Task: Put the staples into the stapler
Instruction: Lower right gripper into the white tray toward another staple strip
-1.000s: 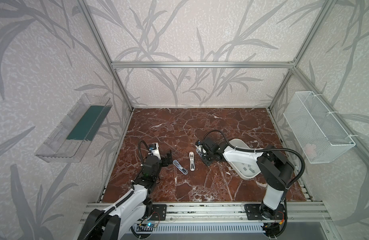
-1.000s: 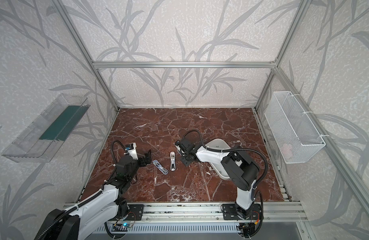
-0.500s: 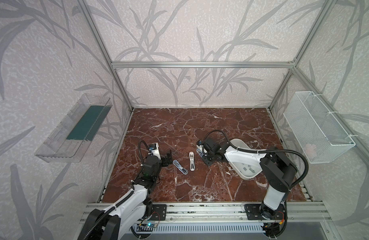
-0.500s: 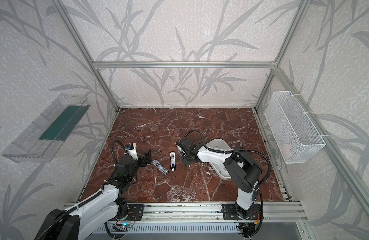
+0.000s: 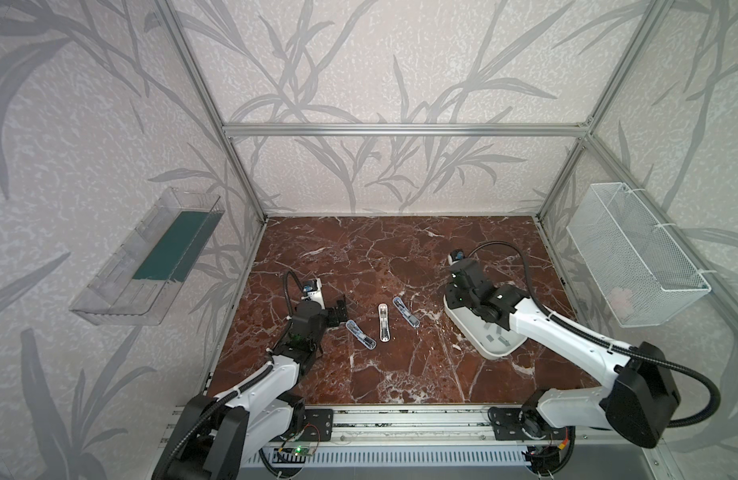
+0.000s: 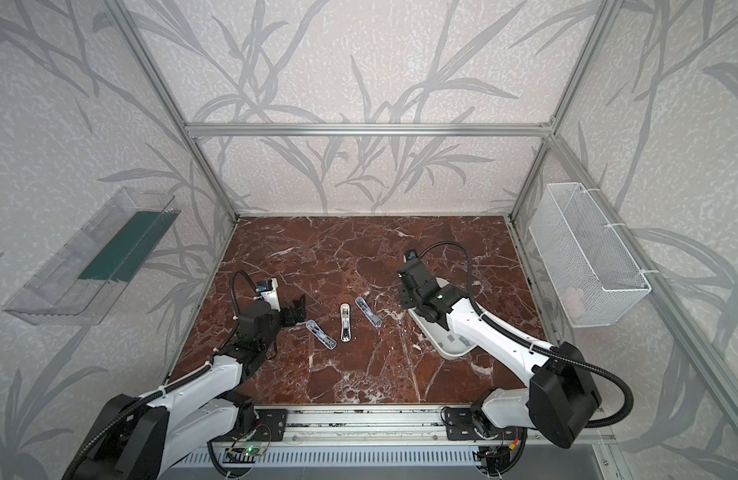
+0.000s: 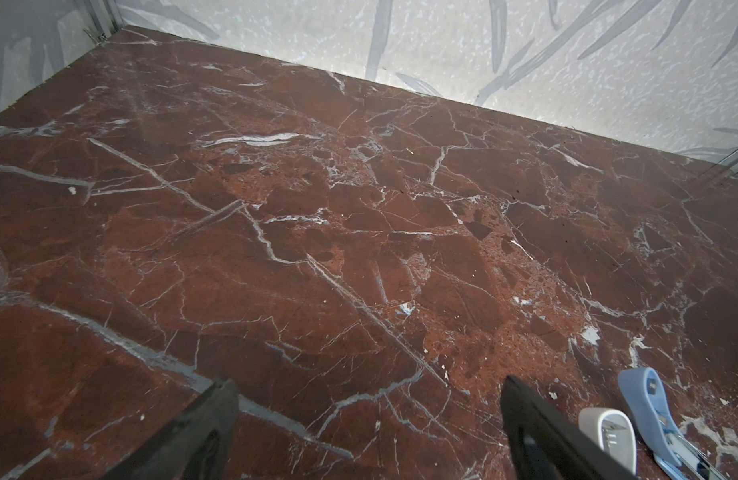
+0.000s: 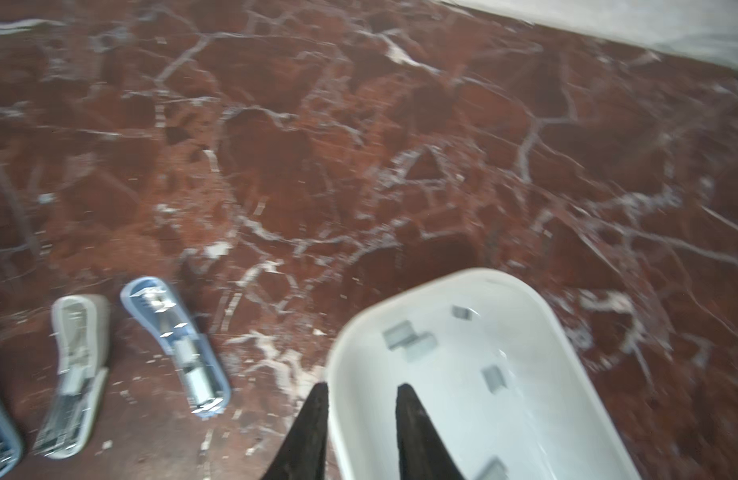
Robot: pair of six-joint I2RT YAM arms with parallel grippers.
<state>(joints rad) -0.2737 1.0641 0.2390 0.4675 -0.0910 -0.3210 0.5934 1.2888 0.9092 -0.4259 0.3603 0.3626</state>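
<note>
A red marble bench point(image 5: 359, 257) carries a white stapler point(image 5: 383, 322) lying open between two blue staplers point(image 5: 405, 311), also open. The staples point(image 8: 400, 334), small grey strips, lie scattered in a white tray point(image 8: 442, 277) to the right of the staplers. The right end effector point(image 8: 363, 388) hovers over the tray's rim, fingers narrowly parted, gripping nothing. The left end effector point(image 7: 367, 399) sits low just beside the leftmost stapler point(image 5: 360, 333), spread wide and empty.

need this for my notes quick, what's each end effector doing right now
left end effector: wide open, empty
right end effector: slightly open, holding nothing, at the white tray edge
</note>
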